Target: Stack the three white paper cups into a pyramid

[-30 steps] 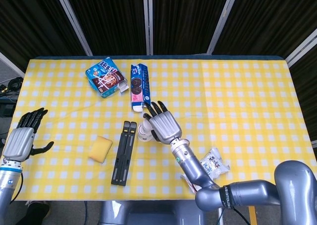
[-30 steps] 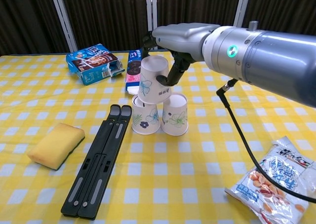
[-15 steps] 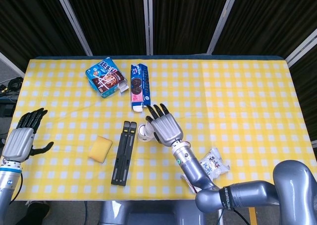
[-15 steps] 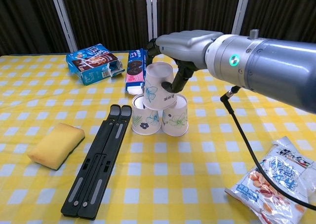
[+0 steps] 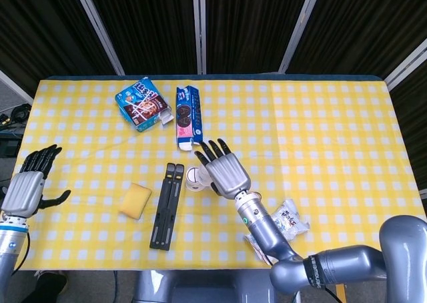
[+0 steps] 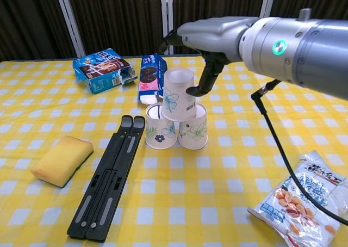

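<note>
Three white paper cups with flower prints stand mid-table. The left base cup (image 6: 159, 128) and the right base cup (image 6: 194, 133) sit side by side, upside down. The top cup (image 6: 178, 94) rests upright-looking across both, also upside down. My right hand (image 6: 212, 32) hovers over it, fingers spread above the cup's top and the thumb close against its right side. In the head view the right hand (image 5: 227, 173) hides most of the cups (image 5: 193, 177). My left hand (image 5: 27, 186) hangs open at the table's left edge, holding nothing.
A black folding stand (image 6: 109, 176) lies just left of the cups, with a yellow sponge (image 6: 61, 160) beyond it. Two biscuit boxes (image 6: 103, 68) (image 6: 149, 78) lie behind the cups. A snack bag (image 6: 302, 198) sits at the front right.
The top cup went from tilted in my right hand to sitting level on the two base cups. The right hand has lifted and spread away from it. The left hand barely moved.
</note>
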`<action>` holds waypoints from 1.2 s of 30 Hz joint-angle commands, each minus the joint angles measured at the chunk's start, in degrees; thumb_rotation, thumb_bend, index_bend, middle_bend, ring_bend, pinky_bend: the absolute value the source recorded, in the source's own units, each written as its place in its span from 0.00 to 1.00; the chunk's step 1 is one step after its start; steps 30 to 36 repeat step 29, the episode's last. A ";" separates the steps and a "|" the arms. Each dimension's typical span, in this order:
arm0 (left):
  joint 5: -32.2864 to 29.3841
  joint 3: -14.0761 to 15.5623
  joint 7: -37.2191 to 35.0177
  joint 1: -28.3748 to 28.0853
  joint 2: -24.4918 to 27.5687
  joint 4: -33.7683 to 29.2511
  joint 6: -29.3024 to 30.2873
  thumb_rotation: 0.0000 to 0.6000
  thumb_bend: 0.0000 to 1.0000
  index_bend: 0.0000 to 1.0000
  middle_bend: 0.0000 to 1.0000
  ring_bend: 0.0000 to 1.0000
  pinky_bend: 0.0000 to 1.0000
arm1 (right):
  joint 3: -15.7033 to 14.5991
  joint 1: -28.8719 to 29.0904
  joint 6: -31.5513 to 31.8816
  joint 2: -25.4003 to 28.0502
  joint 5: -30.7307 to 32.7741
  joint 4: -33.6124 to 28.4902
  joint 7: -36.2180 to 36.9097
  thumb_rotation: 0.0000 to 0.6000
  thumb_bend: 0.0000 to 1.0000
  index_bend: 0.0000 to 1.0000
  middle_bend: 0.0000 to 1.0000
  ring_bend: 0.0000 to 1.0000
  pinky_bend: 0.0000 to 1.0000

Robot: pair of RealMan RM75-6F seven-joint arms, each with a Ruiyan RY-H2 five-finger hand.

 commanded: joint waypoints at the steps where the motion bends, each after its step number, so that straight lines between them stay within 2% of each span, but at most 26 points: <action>1: 0.00 -0.02 0.13 0.10 -0.02 0.00 0.19 1.00 0.26 0.00 0.00 0.00 0.00 | -0.64 -1.23 1.64 1.86 -1.12 -1.96 -0.09 1.00 0.24 0.12 0.00 0.00 0.00; 4: 0.10 0.02 0.41 0.28 -0.13 0.04 0.53 1.00 0.26 0.00 0.00 0.00 0.00 | -1.92 -3.61 4.24 4.69 -3.44 -4.37 0.88 1.00 0.24 0.11 0.00 0.00 0.00; 7: 0.39 0.24 0.87 0.40 -0.29 0.13 0.71 1.00 0.20 0.00 0.00 0.00 0.00 | -3.90 -7.06 7.48 7.66 -6.53 -6.01 3.02 1.00 0.23 0.10 0.00 0.00 0.00; 11: 1.38 0.86 2.13 0.66 -0.87 0.70 1.29 1.00 0.15 0.00 0.00 0.00 0.00 | -9.35 -15.18 12.27 12.23 -14.42 -5.74 11.76 1.00 0.21 0.04 0.00 0.00 0.00; 14: 2.05 1.10 2.62 0.98 -1.49 1.12 2.13 1.00 0.14 0.00 0.00 0.00 0.00 | -13.19 -20.95 15.15 14.60 -20.72 -2.19 19.95 1.00 0.19 0.01 0.00 0.00 0.00; 19: 5.65 2.57 3.36 2.20 -3.26 3.12 5.14 1.00 0.13 0.00 0.00 0.00 0.00 | -19.94 -31.02 21.51 16.42 -32.13 8.66 34.66 1.00 0.17 0.00 0.00 0.00 0.00; 21: 6.71 2.96 3.35 2.82 -4.27 4.20 6.52 1.00 0.13 0.00 0.00 0.00 0.00 | -21.41 -34.61 23.24 16.23 -34.30 12.69 40.56 1.00 0.17 0.00 0.00 0.00 0.00; 24: 7.43 3.41 3.98 3.57 -5.24 5.32 7.77 1.00 0.13 0.00 0.00 0.00 0.00 | -22.47 -38.62 24.25 15.94 -35.23 17.32 47.06 1.00 0.17 0.00 0.00 0.00 0.00; 28: 7.74 3.48 4.96 4.16 -6.14 6.24 8.75 1.00 0.13 0.00 0.00 0.00 0.00 | -22.27 -42.15 23.93 15.17 -36.25 22.54 52.83 1.00 0.17 0.00 0.00 0.00 0.00; 36: 7.79 3.46 5.14 4.21 -6.31 6.36 8.82 1.00 0.13 0.00 0.00 0.00 0.00 | -22.08 -42.55 23.37 15.35 -36.71 23.31 53.53 1.00 0.17 0.00 0.00 0.00 0.00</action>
